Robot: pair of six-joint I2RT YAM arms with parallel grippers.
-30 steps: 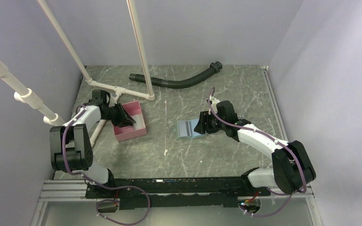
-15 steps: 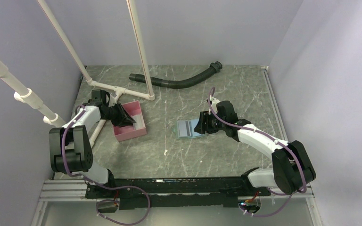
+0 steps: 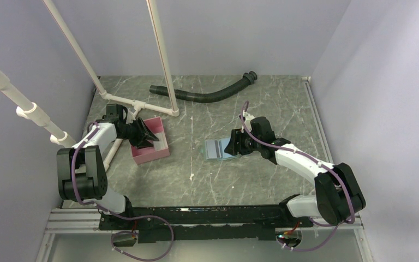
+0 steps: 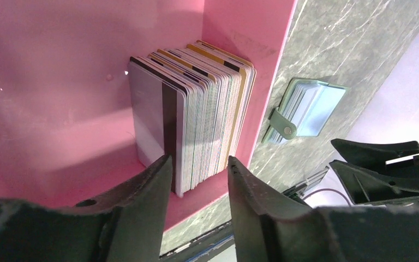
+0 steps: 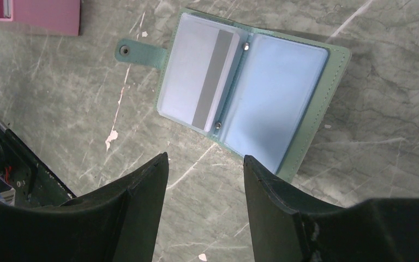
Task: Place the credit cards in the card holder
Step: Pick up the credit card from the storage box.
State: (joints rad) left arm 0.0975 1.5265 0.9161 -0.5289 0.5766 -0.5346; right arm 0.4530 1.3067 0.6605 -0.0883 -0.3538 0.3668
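The credit cards (image 4: 196,120) stand on edge in a thick stack in one corner of the pink box (image 4: 60,65), and the stack rests against the box wall. The front card is grey with a dark stripe, and one near the back is orange-yellow. The left fingers (image 4: 169,170) are apart, with one tip on each side of the near end of the stack. I cannot tell if they touch the cards.

The card holder (image 5: 251,103) lies open and flat on the counter (image 5: 371,174), well apart from the pink box. It has a green cover, light blue pockets and a small strap with a snap. One grey card with a stripe sits in a pocket on the strap side. The right fingers (image 5: 162,170) hang over the holder's near edge, apart and holding nothing.

At the far side of the counter lies a black hose (image 3: 207,95). White pipes (image 3: 142,103) stand behind the pink box
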